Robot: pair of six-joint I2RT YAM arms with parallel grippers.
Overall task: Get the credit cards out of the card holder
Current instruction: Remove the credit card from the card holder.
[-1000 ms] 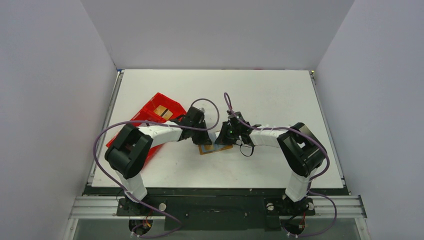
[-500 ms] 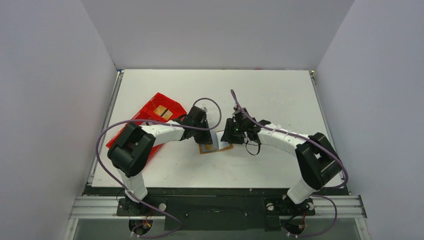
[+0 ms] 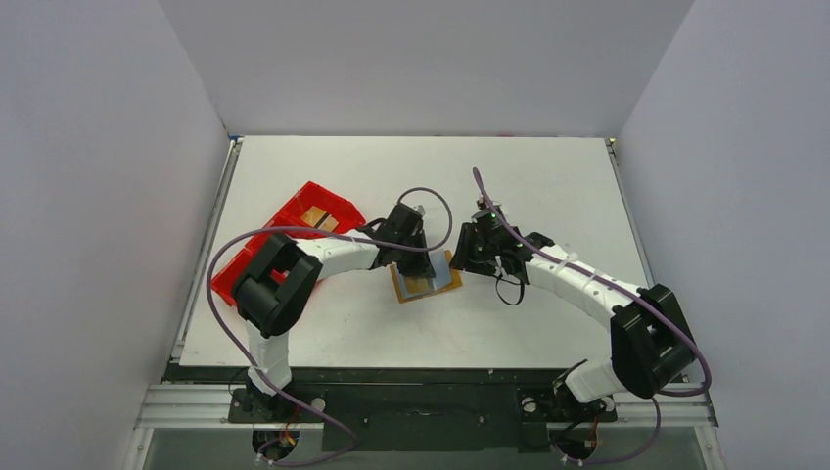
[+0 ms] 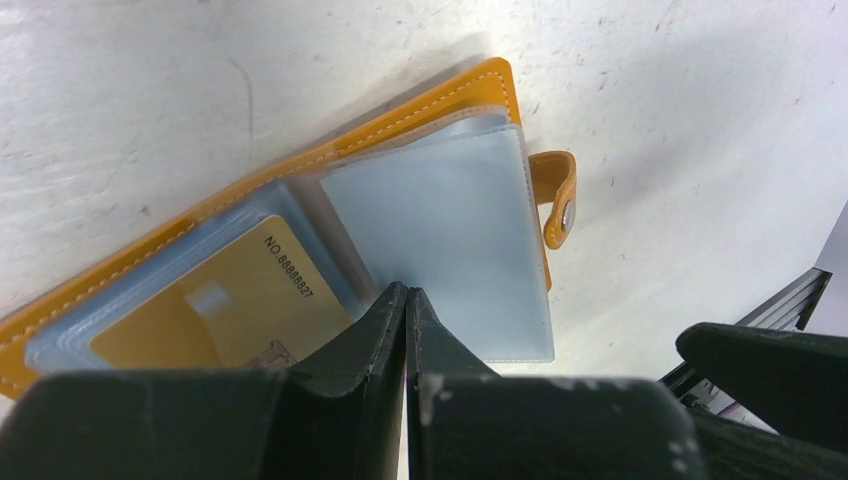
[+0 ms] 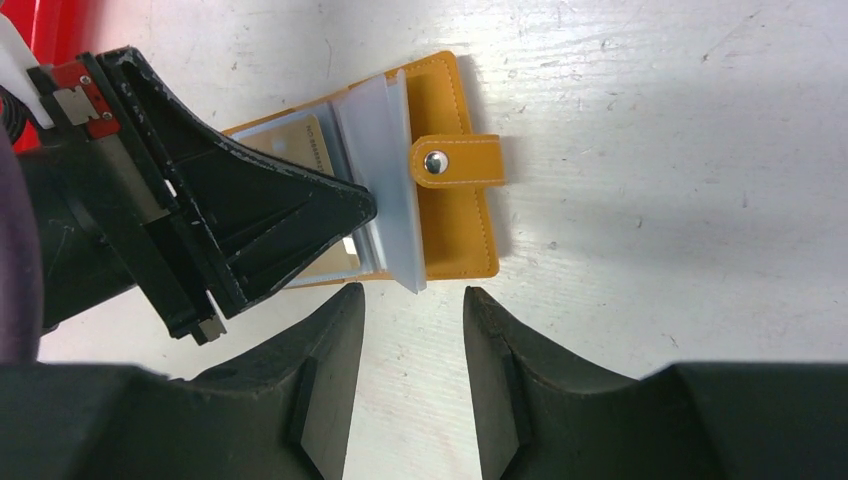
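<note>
The tan card holder [image 3: 428,286] lies open on the table. One credit card, gold with a printed number [image 4: 225,310], sits in a clear sleeve on its left half. A pale blue-grey leaf [image 4: 445,240] covers the right half, and in the right wrist view this leaf [image 5: 388,170] stands partly raised. The strap with its snap [image 5: 455,162] lies across the right cover. My left gripper [image 4: 405,292] is shut, its tips pressing down at the holder's fold [image 5: 355,210]. My right gripper [image 5: 412,292] is open just off the holder's near edge, with nothing between its fingers.
A long red tray [image 3: 279,245] sits at the left beside the left arm, with a tan item [image 3: 315,216] in its far compartment. Purple cables loop over both arms. White walls close in the table on the left, back and right.
The right gripper has opened and drawn back to the right of the holder. The left gripper has shifted right onto the holder's fold. The blue-grey leaf now shows over the holder's right half.
</note>
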